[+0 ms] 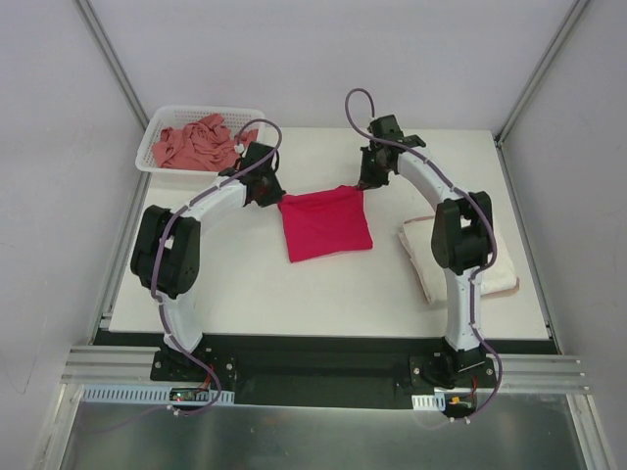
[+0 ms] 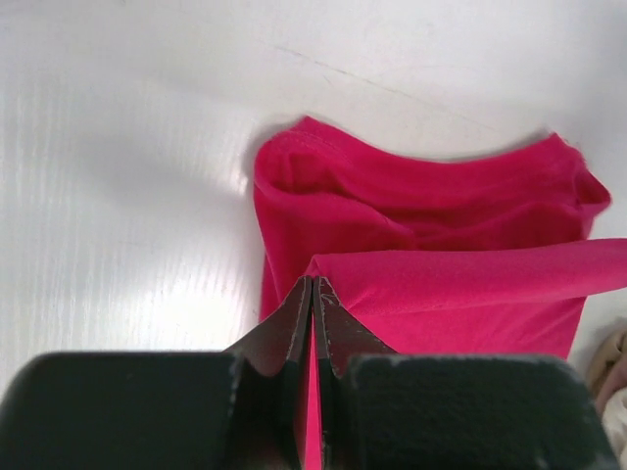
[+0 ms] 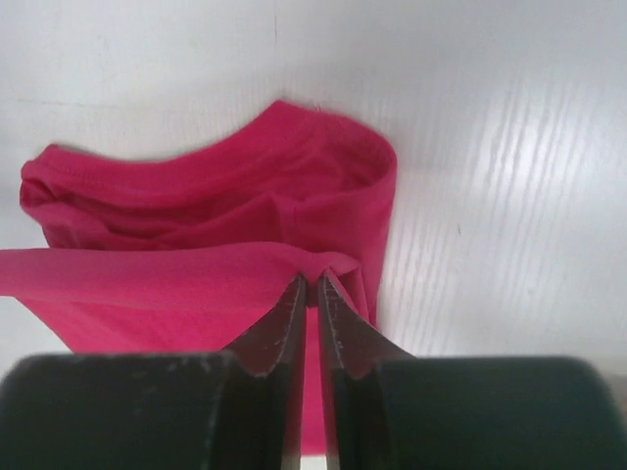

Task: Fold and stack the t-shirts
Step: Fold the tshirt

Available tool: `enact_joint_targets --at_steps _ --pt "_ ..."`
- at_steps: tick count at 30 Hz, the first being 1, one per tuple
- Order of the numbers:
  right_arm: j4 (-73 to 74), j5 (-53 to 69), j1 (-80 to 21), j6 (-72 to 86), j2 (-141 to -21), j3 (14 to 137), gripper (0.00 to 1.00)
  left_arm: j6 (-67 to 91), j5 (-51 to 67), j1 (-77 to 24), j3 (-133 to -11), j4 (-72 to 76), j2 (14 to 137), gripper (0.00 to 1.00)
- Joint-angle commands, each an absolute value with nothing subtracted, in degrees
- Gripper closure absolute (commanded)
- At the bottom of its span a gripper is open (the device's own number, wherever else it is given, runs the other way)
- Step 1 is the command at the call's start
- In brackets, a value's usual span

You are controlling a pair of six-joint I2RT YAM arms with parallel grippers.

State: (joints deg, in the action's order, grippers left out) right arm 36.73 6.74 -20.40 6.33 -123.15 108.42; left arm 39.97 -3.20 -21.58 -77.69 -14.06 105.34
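Observation:
The magenta-red t-shirt (image 1: 325, 223) lies partly folded in the middle of the table. My left gripper (image 1: 266, 193) is shut on its far left corner, and my right gripper (image 1: 365, 181) is shut on its far right corner. Both hold the far edge lifted and stretched between them. The left wrist view shows the pinched corner at my left gripper (image 2: 313, 286) with the shirt (image 2: 431, 225) beyond. The right wrist view shows the same at my right gripper (image 3: 312, 284) with the shirt (image 3: 206, 215). A folded cream-white t-shirt (image 1: 490, 264) lies at the right, under the right arm. The salmon-pink t-shirt (image 1: 199, 142) is crumpled in the basket.
The white mesh basket (image 1: 157, 129) stands at the table's far left corner. The table's (image 1: 294, 304) right edge runs close beside the cream-white shirt.

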Motion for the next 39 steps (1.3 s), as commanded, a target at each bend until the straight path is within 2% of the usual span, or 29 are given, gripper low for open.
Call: enact_joint_targets --at_steps 1,4,5,6,8,9,10,12,18,19,21,24,31,39 --pt "36.65 8.78 -19.43 5.45 -128.22 115.30 0.86 39.28 -2.99 -19.78 -81.38 -14.68 108.71 1.00" --pt "36.91 12.46 -19.07 5.19 -131.39 118.73 0.63 39.64 -1.85 -18.90 -82.53 -15.38 109.86 0.80" --pt "37.09 13.35 -18.90 5.19 -131.92 120.22 0.39 39.64 -1.67 -18.81 -82.70 -15.55 109.78 0.72" --pt "37.35 14.23 -18.81 4.75 -132.10 120.58 0.24 39.55 -1.50 -18.81 -82.88 -15.56 109.60 0.52" --pt "37.88 14.85 -18.81 4.49 -131.23 120.76 0.05 39.03 -1.06 -18.72 -82.97 -15.73 108.20 0.34" --pt "37.97 14.85 -18.81 4.31 -129.05 119.46 0.02 38.94 -0.36 -18.81 -82.88 -15.91 107.50 0.26" --pt "37.79 14.68 -18.90 4.22 -127.72 118.40 0.00 38.85 -0.09 -18.81 -82.62 -16.00 105.92 0.23" --pt "36.74 14.68 -18.90 4.13 -122.47 113.15 0.03 38.93 1.65 -18.81 -81.31 -16.00 103.98 0.02" --pt "32.26 17.49 -20.48 5.62 -106.30 96.70 0.03 41.31 8.43 -20.21 -74.11 -15.82 95.90 0.01" --pt "31.30 18.36 -20.83 5.97 -104.43 90.76 0.03 41.66 9.48 -21.61 -73.31 -15.56 94.84 0.01" --pt "26.74 23.10 -21.71 8.34 -99.52 84.93 0.03 42.27 12.74 -23.20 -70.86 -14.68 94.13 0.01" --pt "22.07 26.72 -23.29 11.77 -96.95 78.06 0.03 44.11 15.02 -26.88 -67.43 -11.09 93.78 0.01" --pt "14.87 29.01 -24.26 17.84 -98.43 70.14 0.03 48.25 19.60 -30.85 -67.24 -3.88 100.53 0.01" --pt "13.54 26.55 -24.17 18.20 -106.25 69.00 0.03 48.34 19.34 -30.06 -62.15 -3.51 104.15 0.01"
